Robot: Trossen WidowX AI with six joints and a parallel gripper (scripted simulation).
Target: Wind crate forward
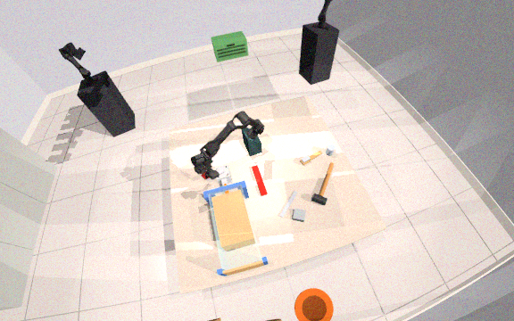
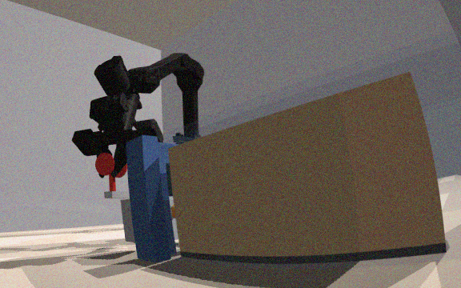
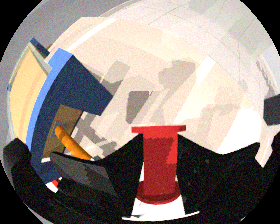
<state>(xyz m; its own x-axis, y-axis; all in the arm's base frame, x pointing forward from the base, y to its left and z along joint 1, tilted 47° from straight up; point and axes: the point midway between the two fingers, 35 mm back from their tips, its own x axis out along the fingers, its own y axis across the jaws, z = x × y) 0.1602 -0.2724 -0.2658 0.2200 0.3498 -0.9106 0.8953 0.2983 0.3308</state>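
Note:
The tan crate (image 1: 234,218) (image 2: 294,180) sits flat inside the clear-panelled cubby, its front close behind the blue frame (image 2: 150,200) (image 3: 76,85) at the mouth. In the exterior view a narrow gap shows between them low down. An orange strap (image 3: 73,144) runs out through the mouth. The pale winch (image 1: 224,172) (image 2: 127,220) stands in front of the frame. My gripper (image 2: 113,170) (image 3: 160,165) is shut on the handle's upright red flanged knob, off to the winch's left in the top view. The knob's post meets a flat grey crank arm (image 2: 114,195). The key in the winch hole is hidden.
A red bar (image 1: 259,180) lies right of the winch. Further right are a mallet (image 1: 327,178), an orange-handled tool (image 1: 311,157), a pale cup (image 1: 330,151), a flat strip (image 1: 288,204) and a grey block (image 1: 298,215). The blue frame stands close beside my gripper.

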